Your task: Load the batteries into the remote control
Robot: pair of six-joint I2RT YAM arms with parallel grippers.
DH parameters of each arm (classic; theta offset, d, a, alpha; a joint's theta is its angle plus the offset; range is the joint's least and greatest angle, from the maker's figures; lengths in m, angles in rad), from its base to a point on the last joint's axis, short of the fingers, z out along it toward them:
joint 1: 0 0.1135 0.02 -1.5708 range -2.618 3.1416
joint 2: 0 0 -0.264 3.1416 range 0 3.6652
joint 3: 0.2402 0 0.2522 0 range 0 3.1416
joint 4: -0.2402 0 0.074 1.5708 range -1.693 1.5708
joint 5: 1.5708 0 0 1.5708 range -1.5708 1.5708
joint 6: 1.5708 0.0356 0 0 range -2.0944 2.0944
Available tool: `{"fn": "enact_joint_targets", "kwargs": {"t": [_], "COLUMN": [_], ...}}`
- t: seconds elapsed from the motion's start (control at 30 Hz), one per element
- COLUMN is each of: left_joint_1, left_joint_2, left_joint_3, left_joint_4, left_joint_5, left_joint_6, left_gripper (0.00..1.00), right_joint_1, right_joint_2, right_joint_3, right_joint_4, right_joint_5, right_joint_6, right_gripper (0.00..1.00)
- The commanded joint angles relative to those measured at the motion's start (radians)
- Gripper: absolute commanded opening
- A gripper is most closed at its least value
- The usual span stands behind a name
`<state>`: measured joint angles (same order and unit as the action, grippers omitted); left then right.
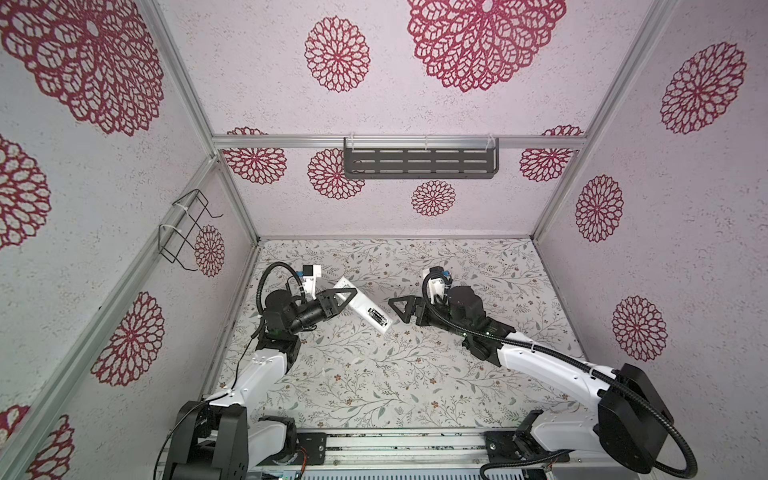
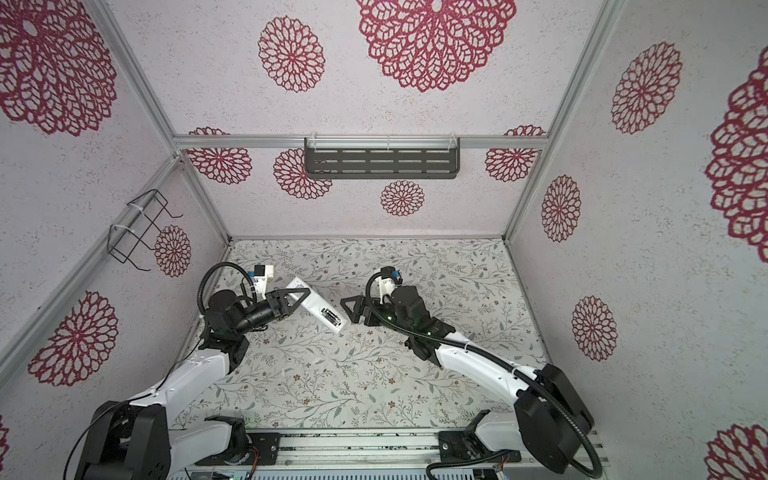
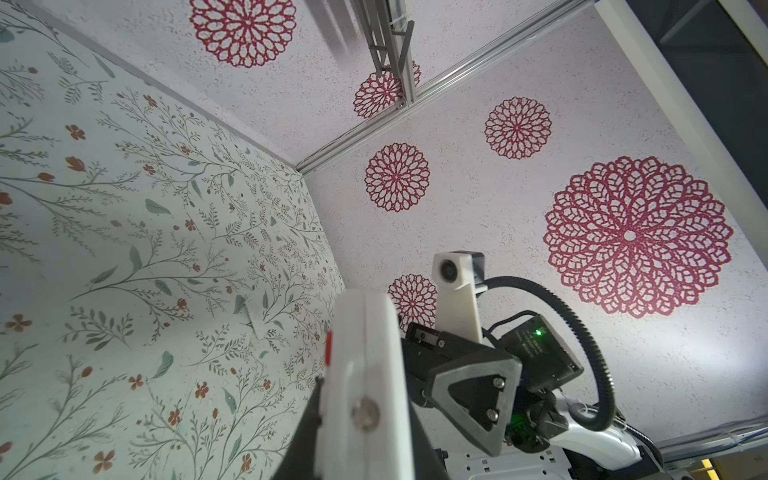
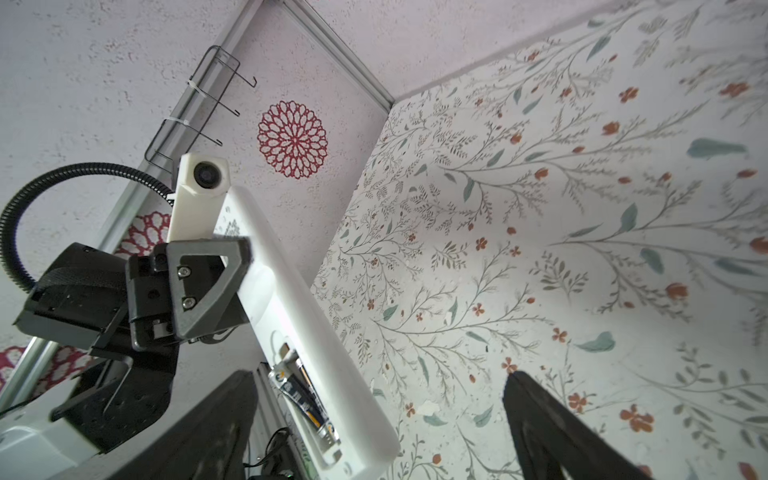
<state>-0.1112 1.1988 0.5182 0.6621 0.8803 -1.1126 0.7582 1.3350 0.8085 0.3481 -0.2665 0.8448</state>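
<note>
My left gripper (image 1: pixel 345 296) is shut on the remote control (image 1: pixel 365 309), a slim white bar held above the floral table in both top views. Its back faces up with the compartment open, and two dark batteries (image 1: pixel 376 318) with silvery ends lie side by side inside it. My right gripper (image 1: pixel 398 308) stands open just right of the remote's battery end, not touching it. In the right wrist view the batteries (image 4: pixel 303 399) show in the remote control (image 4: pixel 291 299), between my right fingers (image 4: pixel 216 424). In the left wrist view the remote control (image 3: pixel 365 374) sits clamped end-on.
The floral table (image 1: pixel 415 395) carries a few small white scraps (image 1: pixel 358 360) in front of the remote. A dark slotted shelf (image 1: pixel 422 163) hangs on the back wall and a wire rack (image 1: pixel 187 228) on the left wall. Walls close in three sides.
</note>
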Motion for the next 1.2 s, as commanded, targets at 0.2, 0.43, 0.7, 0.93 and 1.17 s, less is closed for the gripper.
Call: {"fn": "enact_joint_targets", "kwargs": {"t": [0.2, 0.43, 0.7, 0.93, 1.17], "left_joint_1": [0.005, 0.014, 0.019, 0.025, 0.030], "left_joint_2": [-0.004, -0.019, -0.066, -0.097, -0.106], "left_joint_3": [-0.018, -0.017, -0.007, -0.009, -0.014], "left_joint_4": [0.069, 0.034, -0.073, -0.099, -0.098], "left_joint_5": [0.002, -0.016, -0.062, -0.074, -0.075], "left_joint_6": [-0.024, 0.002, 0.077, 0.093, 0.094], "left_gripper": [0.00, 0.00, 0.00, 0.00, 0.00], "right_joint_1": [0.007, 0.037, 0.063, 0.077, 0.087], "right_joint_2": [0.107, 0.146, 0.192, 0.225, 0.242], "right_joint_3": [-0.016, 0.016, 0.051, 0.073, 0.078], "right_joint_4": [0.328, 0.303, 0.283, 0.273, 0.278], "right_joint_5": [-0.140, -0.126, -0.114, -0.114, -0.109], "right_joint_6": [0.244, 0.272, 0.282, 0.285, 0.285], "right_gripper": [0.99, 0.99, 0.99, 0.98, 0.97]}}
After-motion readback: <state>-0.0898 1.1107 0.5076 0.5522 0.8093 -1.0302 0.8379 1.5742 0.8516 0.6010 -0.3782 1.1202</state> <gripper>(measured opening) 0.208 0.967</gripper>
